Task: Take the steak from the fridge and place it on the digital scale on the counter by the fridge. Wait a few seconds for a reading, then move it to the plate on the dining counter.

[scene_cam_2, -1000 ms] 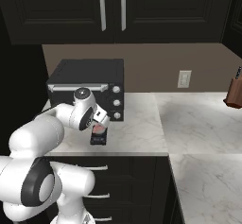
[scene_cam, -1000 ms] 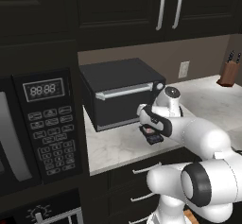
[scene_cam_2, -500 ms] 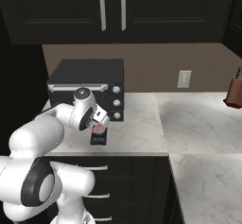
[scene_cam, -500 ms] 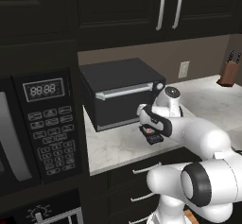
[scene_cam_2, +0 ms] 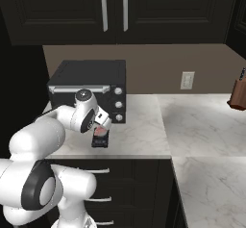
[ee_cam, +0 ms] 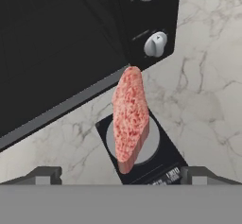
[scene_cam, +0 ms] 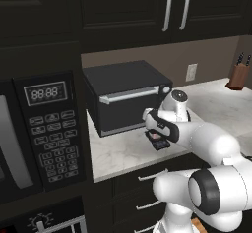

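The steak lies on the digital scale, a small black pad with a round grey weighing disc, which sits on the marble counter just in front of the toaster oven. In the hand view the pinkish-red slab runs lengthwise across the disc, with its far end reaching past the pad's rear edge toward the oven's lower rim; it seems to rest on the disc and not on the counter, which is what a fair reading needs, though the foreshortened angle makes it hard to be sure the far end hangs free. The gripper hovers directly above, its two dark fingertips spread wide to either side of the meat and touching nothing, so no load from the arm bears on the pad. That placement fits the weighing pause in the task: the steak is let go, yet the hand is kept centred over it so that the jaws need only drop and close to pick it up again. From the right base view the scale and steak sit near the counter's front edge, below the wrist. The move to the plate on the dining counter is not yet done.
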### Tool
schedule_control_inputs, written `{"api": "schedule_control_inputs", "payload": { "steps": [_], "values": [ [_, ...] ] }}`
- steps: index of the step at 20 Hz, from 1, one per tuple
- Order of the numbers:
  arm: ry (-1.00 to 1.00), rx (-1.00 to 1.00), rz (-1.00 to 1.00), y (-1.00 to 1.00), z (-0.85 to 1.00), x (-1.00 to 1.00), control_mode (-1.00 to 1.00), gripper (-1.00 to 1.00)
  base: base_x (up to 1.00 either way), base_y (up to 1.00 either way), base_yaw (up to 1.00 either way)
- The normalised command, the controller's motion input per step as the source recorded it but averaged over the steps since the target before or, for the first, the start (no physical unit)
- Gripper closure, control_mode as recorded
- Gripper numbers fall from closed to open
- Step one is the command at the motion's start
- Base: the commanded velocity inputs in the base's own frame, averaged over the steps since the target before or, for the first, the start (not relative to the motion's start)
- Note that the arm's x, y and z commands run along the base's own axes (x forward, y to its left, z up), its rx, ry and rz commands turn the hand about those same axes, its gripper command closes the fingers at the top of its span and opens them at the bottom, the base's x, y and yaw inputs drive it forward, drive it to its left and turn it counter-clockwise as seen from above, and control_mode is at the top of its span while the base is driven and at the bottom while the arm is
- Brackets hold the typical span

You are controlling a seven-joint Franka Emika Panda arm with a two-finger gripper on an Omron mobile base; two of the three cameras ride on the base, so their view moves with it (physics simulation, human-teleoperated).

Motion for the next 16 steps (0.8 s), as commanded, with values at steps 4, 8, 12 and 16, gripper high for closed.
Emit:
{"api": "schedule_control_inputs", "payload": {
  "steps": [4, 8, 12, 16],
  "values": [
    [0.0, 0.0, 0.0, 0.0, 0.0, 0.0, -1.0, -1.0, 0.0, 0.0, 0.0],
    [0.0, 0.0, 0.0, 0.0, 0.0, 0.0, -1.0, -1.0, 0.0, 0.0, 0.0],
    [0.0, 0.0, 0.0, 0.0, 0.0, 0.0, -1.0, -1.0, 0.0, 0.0, 0.0],
    [0.0, 0.0, 0.0, 0.0, 0.0, 0.0, -1.0, -1.0, 0.0, 0.0, 0.0]
  ]
}}
